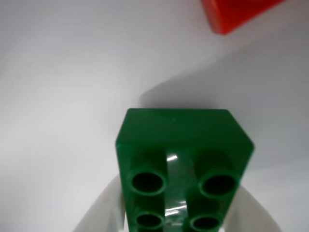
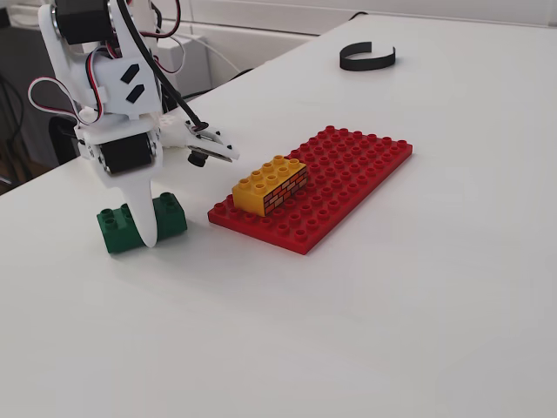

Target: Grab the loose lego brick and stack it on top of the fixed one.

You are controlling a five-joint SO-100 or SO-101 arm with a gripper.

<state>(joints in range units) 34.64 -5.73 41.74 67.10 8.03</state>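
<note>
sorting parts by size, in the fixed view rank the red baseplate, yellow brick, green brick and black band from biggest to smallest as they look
1. red baseplate, clearly largest.
2. yellow brick and green brick: they look about alike; the green one sits nearer the camera and is partly hidden by the fingers, so no ranking.
3. black band, smallest, though farthest away.

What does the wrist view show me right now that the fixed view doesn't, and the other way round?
Only the wrist view shows the green brick close up: hollow stud tops and a white finger down each long side, though contact is unclear.

Only the fixed view shows the whole layout: the arm, the yellow brick seated near the left end of the red baseplate, and a black curved piece far back on the white table.

Both show the green brick between the fingers, and the red baseplate, just a corner of it in the wrist view.
</note>
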